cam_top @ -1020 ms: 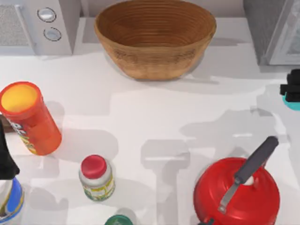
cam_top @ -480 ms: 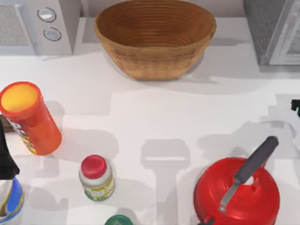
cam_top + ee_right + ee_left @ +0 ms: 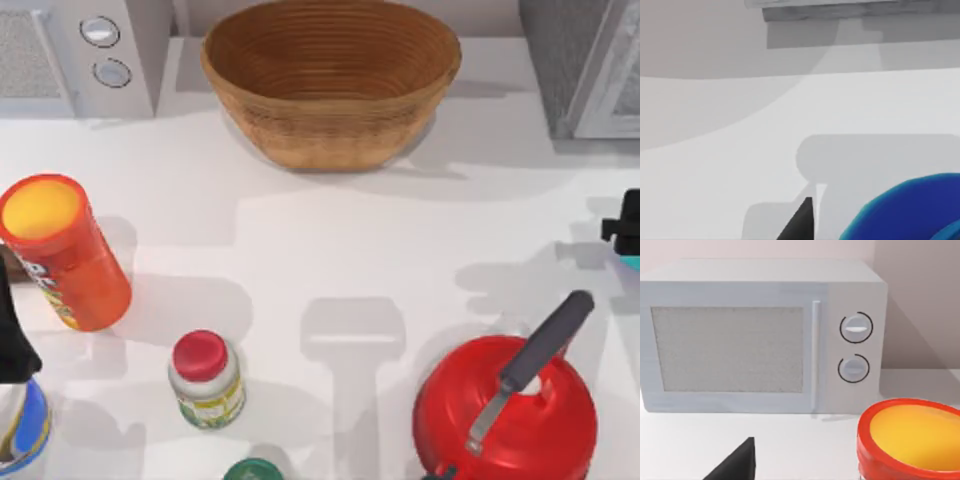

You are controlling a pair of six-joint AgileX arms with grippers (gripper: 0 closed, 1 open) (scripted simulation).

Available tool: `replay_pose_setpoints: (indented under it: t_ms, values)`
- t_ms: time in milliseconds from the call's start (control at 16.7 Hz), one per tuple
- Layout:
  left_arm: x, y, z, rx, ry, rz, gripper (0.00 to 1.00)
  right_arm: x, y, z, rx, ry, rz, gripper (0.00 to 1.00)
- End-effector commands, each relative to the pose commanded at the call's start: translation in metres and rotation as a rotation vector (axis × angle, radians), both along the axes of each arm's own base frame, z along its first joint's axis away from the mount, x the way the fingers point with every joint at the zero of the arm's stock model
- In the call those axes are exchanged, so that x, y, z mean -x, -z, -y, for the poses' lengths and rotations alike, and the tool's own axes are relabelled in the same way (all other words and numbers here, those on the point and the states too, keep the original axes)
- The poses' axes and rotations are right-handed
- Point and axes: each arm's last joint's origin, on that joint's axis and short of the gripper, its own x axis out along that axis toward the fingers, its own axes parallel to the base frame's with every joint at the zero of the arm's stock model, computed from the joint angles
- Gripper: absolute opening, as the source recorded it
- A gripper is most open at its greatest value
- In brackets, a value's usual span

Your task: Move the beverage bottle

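The beverage bottle (image 3: 633,263) shows as a sliver of teal at the table's right edge, just under my right gripper (image 3: 627,224). In the right wrist view its dark blue shoulder (image 3: 905,212) bulges up close beside one black fingertip (image 3: 801,222). The right gripper is shut on the bottle, whose cap and lower body are hidden. My left gripper (image 3: 10,340) is parked at the left edge, open, with one fingertip (image 3: 737,465) in the left wrist view.
A red kettle (image 3: 505,405) stands close to the bottle at front right. A wicker basket (image 3: 330,75) sits at the back centre, beside a microwave (image 3: 80,50). The orange canister (image 3: 60,250) and red-capped jar (image 3: 205,378) stand at left.
The right gripper slid off toward the right edge, then came back into view lower down than before. The teal bottle moved with it toward the front. The left arm stayed still.
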Motion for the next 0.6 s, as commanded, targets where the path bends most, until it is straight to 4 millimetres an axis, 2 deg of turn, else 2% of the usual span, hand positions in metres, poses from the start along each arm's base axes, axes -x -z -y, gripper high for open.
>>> replay_pose_setpoints:
  t_ms: [180, 540, 600]
  values:
    - [0.000, 0.000, 0.000, 0.000, 0.000, 0.000, 1.00, -0.011, 0.014, -0.001, -0.001, 0.001, 0.007, 0.00]
    - [0.000, 0.000, 0.000, 0.000, 0.000, 0.000, 1.00, -0.015, 0.017, -0.002, -0.004, 0.000, 0.024, 0.00]
    - [0.000, 0.000, 0.000, 0.000, 0.000, 0.000, 1.00, -0.015, 0.017, -0.002, -0.004, 0.000, 0.024, 0.08]
